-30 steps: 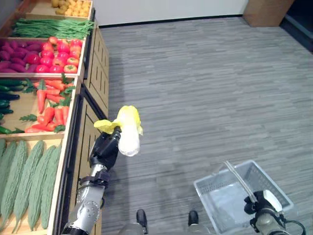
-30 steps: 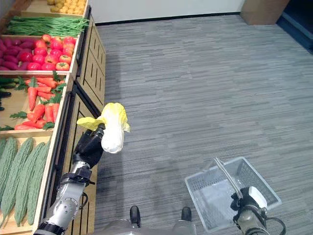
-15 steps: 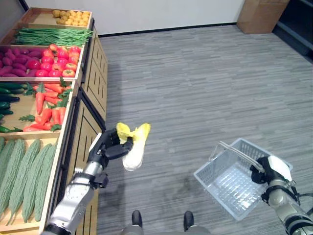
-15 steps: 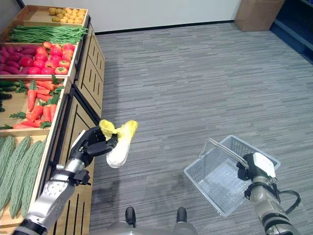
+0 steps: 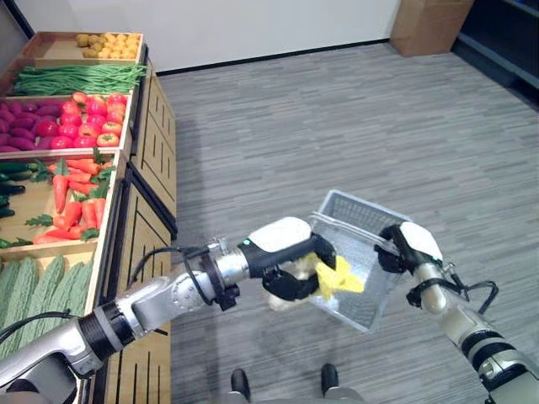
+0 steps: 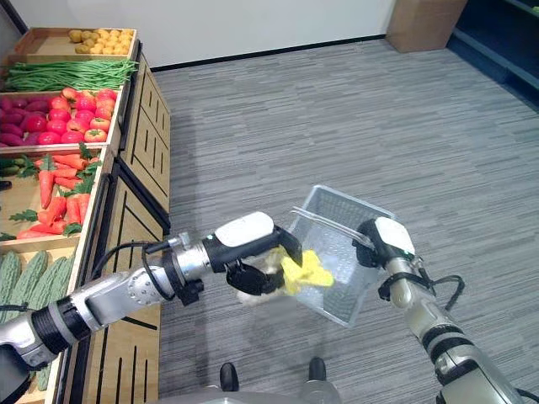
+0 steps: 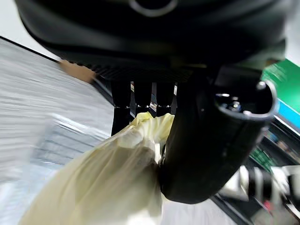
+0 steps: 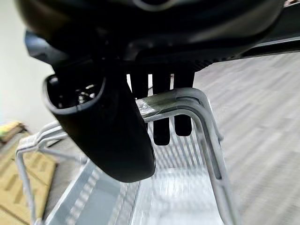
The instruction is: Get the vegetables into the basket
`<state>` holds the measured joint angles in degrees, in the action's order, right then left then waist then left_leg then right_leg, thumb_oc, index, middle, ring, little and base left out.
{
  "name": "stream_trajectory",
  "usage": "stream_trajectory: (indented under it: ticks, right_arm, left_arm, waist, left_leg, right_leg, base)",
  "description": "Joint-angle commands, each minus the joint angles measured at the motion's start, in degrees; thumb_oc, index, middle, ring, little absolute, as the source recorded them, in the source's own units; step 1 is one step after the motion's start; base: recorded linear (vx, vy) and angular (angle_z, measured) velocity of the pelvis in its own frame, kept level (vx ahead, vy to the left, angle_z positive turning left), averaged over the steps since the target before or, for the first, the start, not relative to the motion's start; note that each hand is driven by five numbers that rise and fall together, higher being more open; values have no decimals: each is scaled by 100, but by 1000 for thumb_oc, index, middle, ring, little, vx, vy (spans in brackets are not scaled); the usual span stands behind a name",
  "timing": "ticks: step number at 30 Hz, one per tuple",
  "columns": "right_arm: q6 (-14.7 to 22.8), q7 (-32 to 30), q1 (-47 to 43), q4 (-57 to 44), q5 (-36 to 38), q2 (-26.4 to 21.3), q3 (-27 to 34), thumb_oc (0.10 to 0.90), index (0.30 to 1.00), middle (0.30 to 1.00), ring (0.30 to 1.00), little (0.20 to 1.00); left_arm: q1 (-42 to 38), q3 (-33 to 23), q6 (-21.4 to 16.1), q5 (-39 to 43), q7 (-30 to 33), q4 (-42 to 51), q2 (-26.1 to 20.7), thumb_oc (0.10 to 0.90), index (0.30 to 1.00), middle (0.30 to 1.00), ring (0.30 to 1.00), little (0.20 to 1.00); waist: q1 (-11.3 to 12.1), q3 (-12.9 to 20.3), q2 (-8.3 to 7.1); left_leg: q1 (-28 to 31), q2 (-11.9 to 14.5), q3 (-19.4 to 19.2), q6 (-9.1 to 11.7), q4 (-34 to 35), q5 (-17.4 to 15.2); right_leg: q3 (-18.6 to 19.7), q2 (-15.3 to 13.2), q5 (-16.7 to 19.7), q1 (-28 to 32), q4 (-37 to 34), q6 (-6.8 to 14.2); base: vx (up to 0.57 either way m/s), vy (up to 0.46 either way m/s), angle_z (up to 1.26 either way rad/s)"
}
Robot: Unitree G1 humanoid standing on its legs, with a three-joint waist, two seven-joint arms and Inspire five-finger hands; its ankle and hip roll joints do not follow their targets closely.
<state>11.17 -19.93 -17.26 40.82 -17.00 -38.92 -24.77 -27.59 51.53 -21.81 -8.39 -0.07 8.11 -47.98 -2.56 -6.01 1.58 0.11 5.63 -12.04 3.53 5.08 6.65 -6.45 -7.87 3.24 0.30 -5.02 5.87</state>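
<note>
yellow-leaved cabbage (image 5: pixel 324 273) sits clamped in the left hand (image 5: pixel 290 252) right at the open mouth of the basket (image 5: pixel 358 252), not yet released. the right hand (image 5: pixel 402 246) is curled round the basket's handle, tipping it. dropping the cabbage in is still to do.

Even, bright indoor light falls from overhead on the grey floor (image 5: pixel 354 109), with no glare and only a soft, faint shadow beneath the basket (image 5: pixel 358 252). Both head views are sharp across the produce shelf (image 5: pixel 76 126) and out to their corners, with slight wide-angle bending of the shelf edge. In the left wrist view the left robot hand (image 7: pixel 211 140) is a dark, underexposed mass, the cabbage (image 7: pixel 108 183) is soft, and the background is streaked by motion blur. In the right wrist view the right robot hand (image 8: pixel 108 131) is dark and the basket handle (image 8: pixel 187 105) fairly crisp, while the basket's far mesh is blurred.
</note>
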Motion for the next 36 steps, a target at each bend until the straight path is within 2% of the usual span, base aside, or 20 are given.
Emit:
stream_trajectory:
  ticks: [1,5,10,21,28,29,30,36]
  right_arm:
    - [496,-572,-1181,-464,592,-63,127,400,300,300,300,300]
    - [546,-522,-1322,-766,716,123,31,400,300,300,300,300]
    - [637,-378,-1174,-1450,1068,454,131,400,300,300,300,300]
    - [800,22,-540,-2664,1435,686,191,400,300,300,300,300]
    - [861,153,-289,-2927,1508,791,152,400,300,300,300,300]
    - [873,140,-263,-2943,1520,811,164,400,300,300,300,300]
    - [869,125,-221,-2937,1544,861,178,400,300,300,300,300]
    - [826,65,-142,-2869,1529,937,249,400,300,300,300,300]
  left_arm:
    - [-472,-175,-439,-441,472,-268,113,400,300,300,300,300]
    - [-558,-68,-386,-904,552,-629,335,400,300,300,300,300]
    - [-303,-338,-127,-1441,814,-1296,819,400,300,300,300,300]
    - [-4,-703,195,-2131,1270,-2083,1553,400,300,300,300,300]
    - [188,-787,482,-2804,1644,-2846,1894,410,314,314,314,314]
    - [199,-794,525,-2901,1712,-2952,1934,775,824,824,824,824]
    - [226,-831,622,-3032,1805,-3083,2002,900,1000,1000,1000,1000]
    - [374,-862,628,-3101,1800,-3081,2075,900,1000,1000,1000,1000]
  waist:
    - [75,403,-337]
    - [64,420,-329]
    - [49,442,-346]
    - [-32,497,-388]
    - [-56,522,-404]
    - [-60,527,-408]
    - [-62,521,-412]
    - [-52,521,-422]
  left_leg:
    - [136,47,114,223,-8,-484]
    - [156,60,115,230,-8,-487]
    - [181,83,122,221,-8,-494]
    - [227,105,73,212,-8,-522]
    - [242,114,44,214,-8,-521]
    - [241,116,44,214,-8,-522]
    - [235,117,42,218,-8,-520]
    - [211,132,54,219,-8,-512]
  right_leg:
    - [15,-274,230,-33,2,548]
    - [7,-264,210,-12,2,535]
    - [5,-249,184,17,2,508]
    - [19,-242,158,54,2,491]
    - [37,-233,135,69,2,489]
    - [40,-232,133,68,2,487]
    - [39,-228,130,64,2,484]
    - [43,-228,135,44,2,477]
  base:
    - [0,0,0]
    - [0,0,0]
    - [0,0,0]
    - [0,0,0]
    - [1,-3,-2]
    - [-3,-11,-5]
    - [-3,-11,-4]
    - [0,0,0]
